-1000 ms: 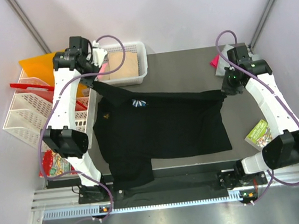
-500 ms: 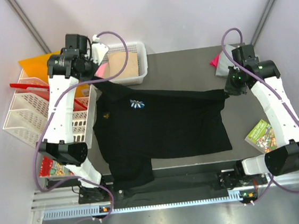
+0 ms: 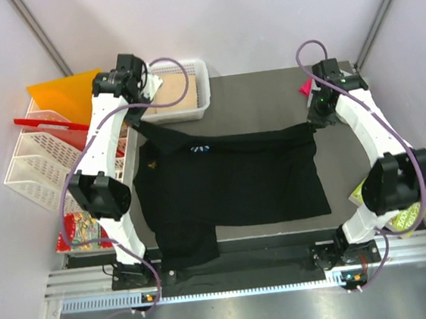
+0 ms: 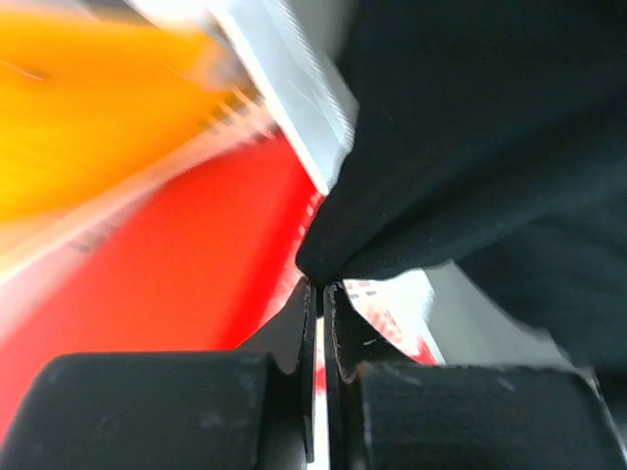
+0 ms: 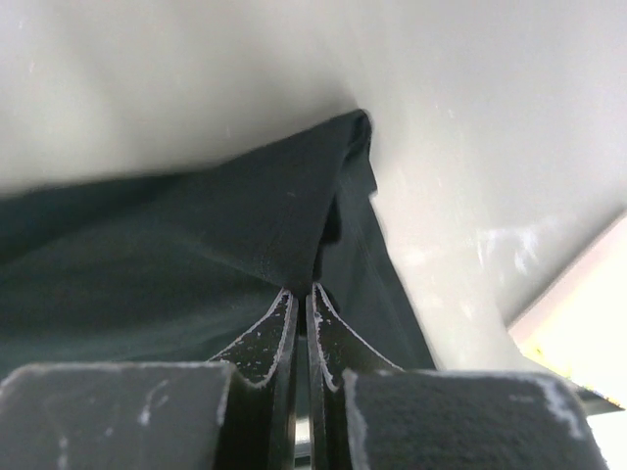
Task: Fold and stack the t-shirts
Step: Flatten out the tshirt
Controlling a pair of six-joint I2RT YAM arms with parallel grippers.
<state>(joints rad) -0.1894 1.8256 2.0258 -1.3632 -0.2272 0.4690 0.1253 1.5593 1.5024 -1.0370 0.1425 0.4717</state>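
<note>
A large black t-shirt (image 3: 231, 188) lies spread over the dark table, its far edge lifted and stretched between my two grippers. Its small blue print (image 3: 199, 149) shows near the far left. My left gripper (image 3: 139, 120) is shut on the shirt's far left corner (image 4: 338, 259). My right gripper (image 3: 317, 120) is shut on the far right corner (image 5: 323, 235). A tan shirt (image 3: 174, 95) lies in the white basket. A pink shirt (image 3: 305, 87) peeks out behind the right arm. The grey shirt is hidden.
A white basket (image 3: 200, 92) stands at the far left of the table. White wire racks (image 3: 31, 167) with an orange sheet (image 3: 65, 91) and a red part stand left of the table. Booklets lie at the left (image 3: 80, 233) and right (image 3: 406, 217) edges.
Both grippers have moved down a little with the shirt's corners. The lifted far edge now runs straighter and the print is in about the same place. The right arm now covers more of the right booklet.
</note>
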